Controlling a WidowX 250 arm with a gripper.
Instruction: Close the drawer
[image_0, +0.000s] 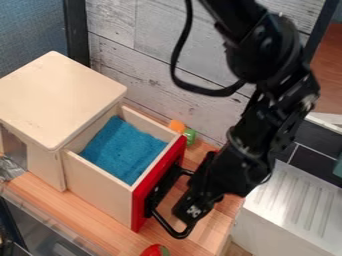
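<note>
The grey plank wall (153, 52) stood behind everything, partly hidden by the black arm (257, 55), itself cut off at the top edge. A wooden counter (50, 200) carried the pale wooden box (57, 100), cut off at the left. At the right edge, a white ridged unit (294, 200) was cropped too. The drawer (100, 192) stuck out of the box toward the lower right, blue lining (123, 150) inside, red front outermost. Before that front hung the gripper (194, 206), overlapping the black handle (179, 234); I could not tell whether they touched, or whether the pincer was wide or narrow. A red-and-green thing (155, 251) was cut off at the bottom; smaller green (190, 136) and orange pieces (177, 126) lay behind the drawer.
</note>
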